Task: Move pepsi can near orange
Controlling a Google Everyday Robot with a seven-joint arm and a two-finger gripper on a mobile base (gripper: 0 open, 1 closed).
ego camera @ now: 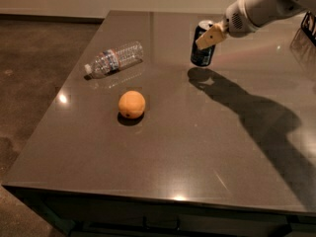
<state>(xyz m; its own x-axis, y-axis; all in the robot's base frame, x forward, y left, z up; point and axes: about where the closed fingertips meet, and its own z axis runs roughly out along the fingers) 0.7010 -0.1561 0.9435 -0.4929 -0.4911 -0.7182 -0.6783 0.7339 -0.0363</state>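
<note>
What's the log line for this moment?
tool: gripping pepsi can, far side of table | orange: nearer, left, apart from can | water bottle: lying on its side

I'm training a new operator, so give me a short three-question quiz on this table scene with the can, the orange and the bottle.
1. True or false: the water bottle stands upright on the table.
2. Which lies nearest the table's front edge? A) the pepsi can B) the orange C) the water bottle
3. Fill in: the pincer, over the far part of the table and to the right of the orange, is closed on the ____.

Key:
1. False. It lies on its side.
2. B
3. pepsi can
</note>
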